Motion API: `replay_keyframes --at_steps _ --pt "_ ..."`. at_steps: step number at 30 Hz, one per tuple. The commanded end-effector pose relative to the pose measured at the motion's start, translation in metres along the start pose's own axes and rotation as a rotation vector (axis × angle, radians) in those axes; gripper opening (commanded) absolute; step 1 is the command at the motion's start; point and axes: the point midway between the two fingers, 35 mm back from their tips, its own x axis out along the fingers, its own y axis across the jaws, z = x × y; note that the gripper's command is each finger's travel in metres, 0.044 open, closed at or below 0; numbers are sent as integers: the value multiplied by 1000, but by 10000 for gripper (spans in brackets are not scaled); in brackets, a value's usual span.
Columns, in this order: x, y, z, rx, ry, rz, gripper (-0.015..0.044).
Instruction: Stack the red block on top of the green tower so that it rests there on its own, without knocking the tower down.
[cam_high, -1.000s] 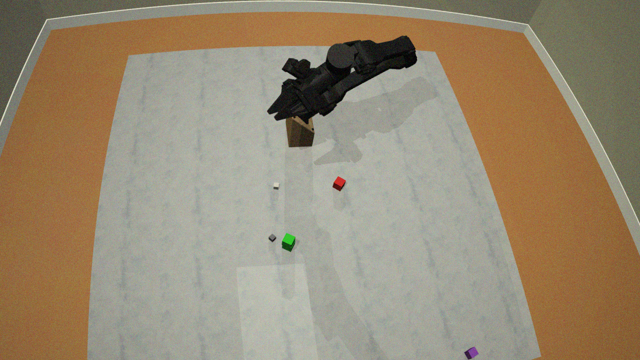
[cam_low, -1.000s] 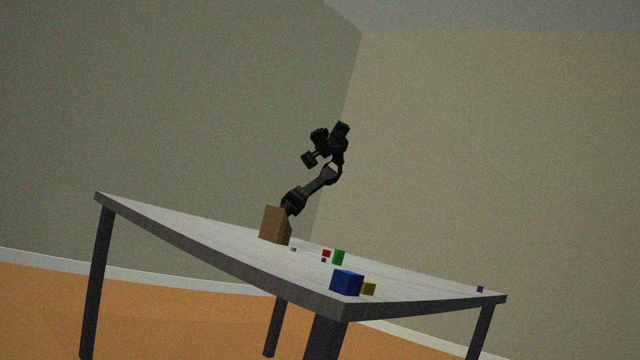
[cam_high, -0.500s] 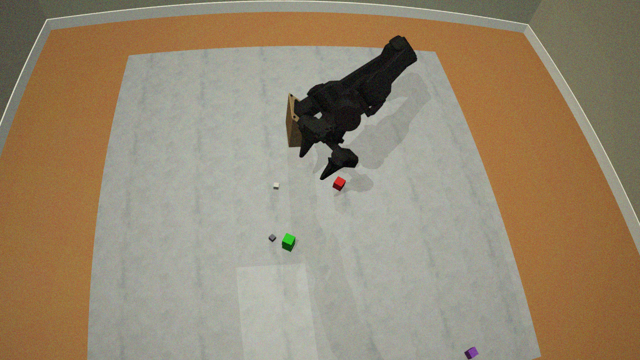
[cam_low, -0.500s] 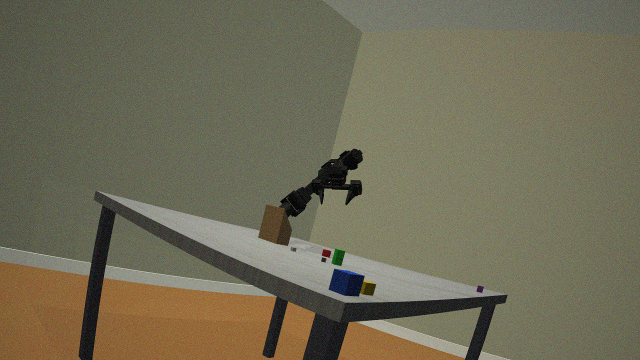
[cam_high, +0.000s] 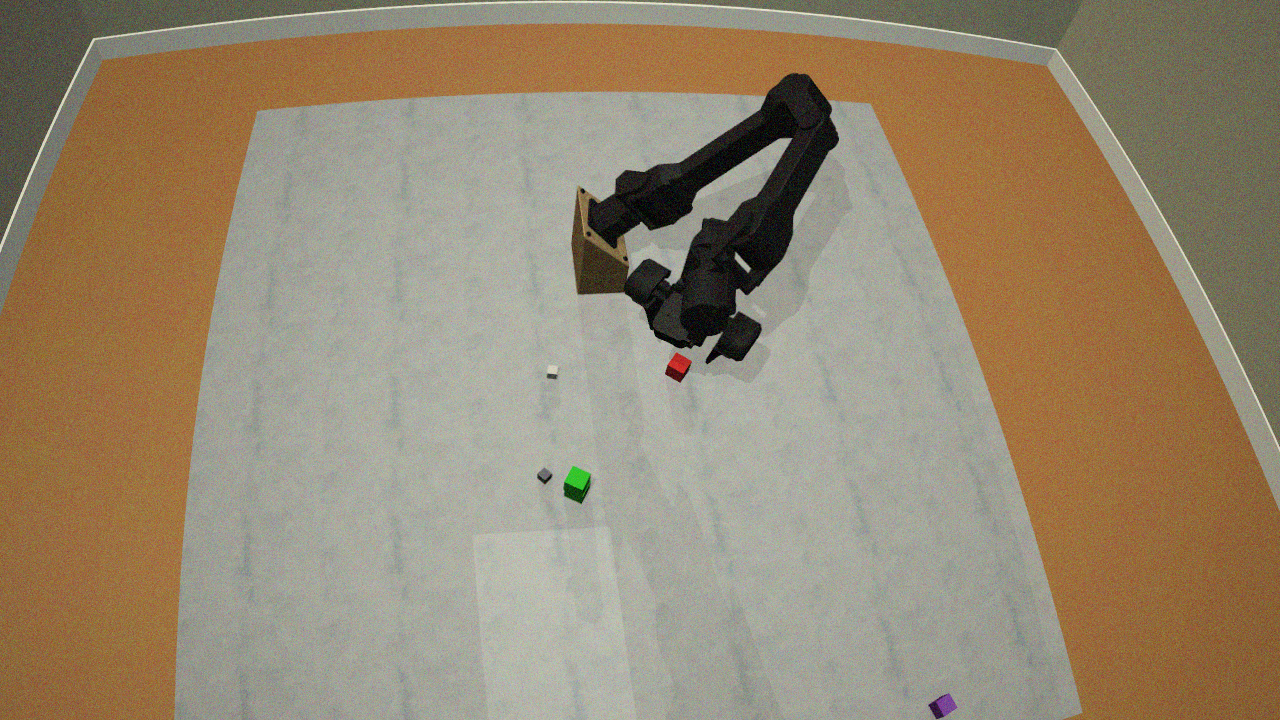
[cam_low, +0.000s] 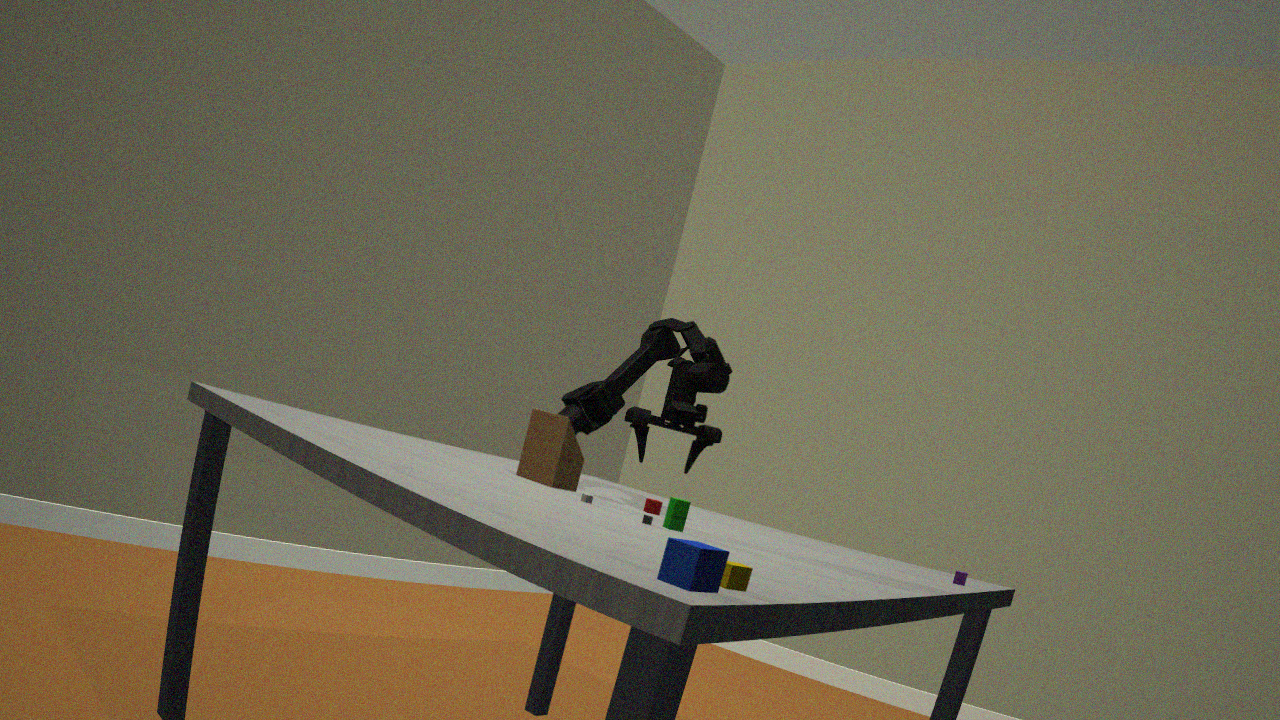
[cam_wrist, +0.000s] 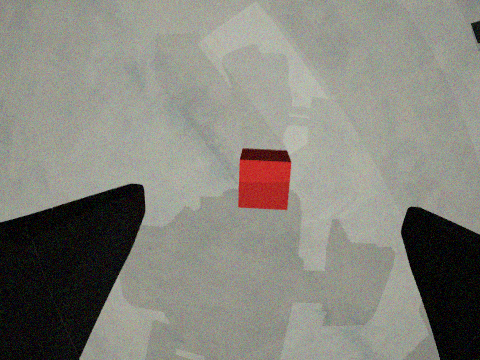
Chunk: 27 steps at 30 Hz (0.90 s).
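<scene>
The red block (cam_high: 678, 367) (cam_low: 653, 506) (cam_wrist: 265, 184) sits flat on the table. The green tower (cam_high: 577, 484) (cam_low: 676, 514) stands upright, apart from the red block, farther from the arm's base. My gripper (cam_low: 664, 466) (cam_wrist: 279, 211) is open and empty, pointing down, high above the table. In the wrist view the red block shows between the two wide-spread fingertips, slightly above the line joining them and a little left of midway. In the top view the hand hides part of its own fingers.
A dark grey cube (cam_high: 544, 475) (cam_low: 647, 519) lies close beside the tower. A small white cube (cam_high: 552, 371) (cam_low: 587, 498) lies nearer the brown base (cam_high: 601, 268) (cam_low: 547, 452). A blue box (cam_low: 691, 565), a yellow block (cam_low: 737, 575) and a purple cube (cam_high: 942, 705) (cam_low: 960, 578) lie farther off.
</scene>
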Motion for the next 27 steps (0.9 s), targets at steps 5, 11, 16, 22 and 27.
replay_keyframes --at_steps 5,11,16,22,27 --pt "8 1 -16 -34 69 2 440" --pt "15 1 -15 -34 68 1 440" --pt "43 2 -17 -35 69 3 440" --pt "51 3 -17 -35 70 4 440" --pt "52 3 -17 -35 70 4 440"
